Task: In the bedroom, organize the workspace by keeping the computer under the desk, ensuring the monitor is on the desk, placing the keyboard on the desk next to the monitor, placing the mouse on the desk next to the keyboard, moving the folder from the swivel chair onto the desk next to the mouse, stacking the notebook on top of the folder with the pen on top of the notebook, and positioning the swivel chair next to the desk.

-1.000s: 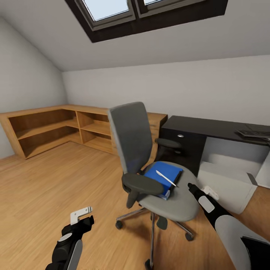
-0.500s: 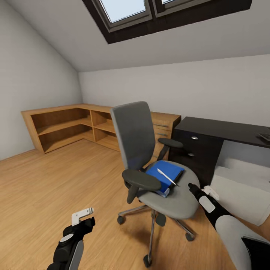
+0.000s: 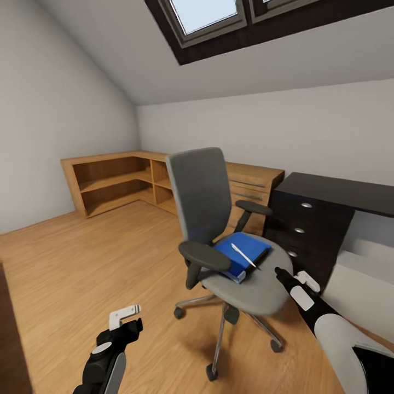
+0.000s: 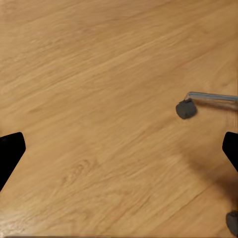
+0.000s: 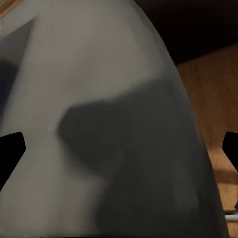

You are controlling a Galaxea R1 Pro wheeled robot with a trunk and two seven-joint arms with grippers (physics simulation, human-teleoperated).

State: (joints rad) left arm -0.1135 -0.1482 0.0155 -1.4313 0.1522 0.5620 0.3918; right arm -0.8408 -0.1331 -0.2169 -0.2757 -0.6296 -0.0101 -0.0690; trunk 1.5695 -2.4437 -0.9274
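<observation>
Centrally, the swivel chair (image 3: 219, 230) carries the folder (image 3: 241, 254) with the pen (image 3: 244, 256) on its seat; the right gripper (image 3: 284, 273), released, hovers at the seat's edge; the left gripper (image 3: 128, 320), released, hangs above the floor (image 3: 82, 262).

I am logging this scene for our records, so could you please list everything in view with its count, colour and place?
swivel chair: one, grey, mid-floor
folder: one, blue, on the chair seat
pen: one, white, atop the folder
desk: one, black, right of the chair
shelf unit: one, oak, along the far wall
dresser: one, oak, behind the chair
skylight: one, dark-framed, in the sloped ceiling
floor: oak planks
left claw: one, open, low over the floor
right claw: one, open, by the seat's edge
</observation>
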